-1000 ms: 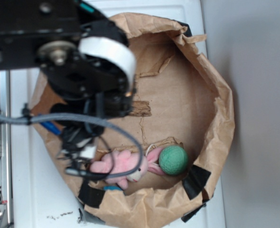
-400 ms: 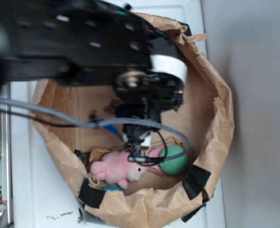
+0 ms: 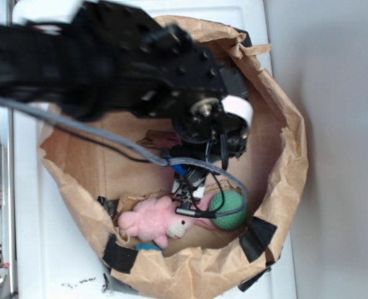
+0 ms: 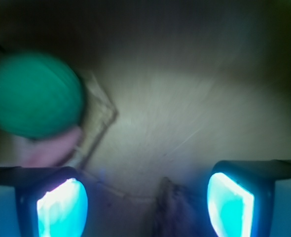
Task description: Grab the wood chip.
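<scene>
A: Setting: we are looking at a white tabletop (image 3: 34, 249) carrying a brown paper bag (image 3: 293, 156), its rim rolled down. What are we listing inside the bag?

B: Green ball (image 3: 227, 210) against the bag's lower wall; pink plush (image 3: 153, 221) touching the ball. The wood chip (image 3: 156, 138) is lying on the bag floor above the plush, partly under the black arm (image 3: 109, 62).

A: And the gripper (image 4: 145, 202)?

B: We are seeing its fingers (image 4: 61, 207) spread wide, gripping nothing; a dark blurred piece sits between them.
</scene>
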### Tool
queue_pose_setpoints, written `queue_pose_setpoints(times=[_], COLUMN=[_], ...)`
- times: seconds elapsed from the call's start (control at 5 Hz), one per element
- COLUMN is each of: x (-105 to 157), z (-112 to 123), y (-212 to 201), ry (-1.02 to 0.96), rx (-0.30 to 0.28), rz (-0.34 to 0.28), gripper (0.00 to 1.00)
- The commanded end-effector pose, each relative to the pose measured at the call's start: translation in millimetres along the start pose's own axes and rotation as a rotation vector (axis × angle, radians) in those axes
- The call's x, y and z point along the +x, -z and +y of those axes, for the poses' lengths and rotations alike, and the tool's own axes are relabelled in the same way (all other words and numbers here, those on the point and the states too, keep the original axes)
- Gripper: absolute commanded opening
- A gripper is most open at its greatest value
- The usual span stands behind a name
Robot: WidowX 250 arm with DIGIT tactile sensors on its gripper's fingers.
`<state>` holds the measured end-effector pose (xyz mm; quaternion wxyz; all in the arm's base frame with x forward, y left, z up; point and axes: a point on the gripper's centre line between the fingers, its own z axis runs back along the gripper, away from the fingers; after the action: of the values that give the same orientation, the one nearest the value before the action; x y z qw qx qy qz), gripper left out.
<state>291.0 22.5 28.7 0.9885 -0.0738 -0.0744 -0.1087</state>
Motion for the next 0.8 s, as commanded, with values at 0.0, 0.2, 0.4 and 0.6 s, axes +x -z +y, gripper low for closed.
queue_pose_setpoints(times=[0.0, 0.2, 0.4, 0.6], x=[4, 13, 20, 24], z=[1, -2, -7, -10], y=[10, -18, -61, -107], ry=[-0.018, -0.003, 0.015, 0.017], rx=[0.056, 0.052, 0.037, 0.000], rz=[-0.008, -0.076, -0.166, -0.250], gripper=[0.00, 0.00, 0.00, 0.00])
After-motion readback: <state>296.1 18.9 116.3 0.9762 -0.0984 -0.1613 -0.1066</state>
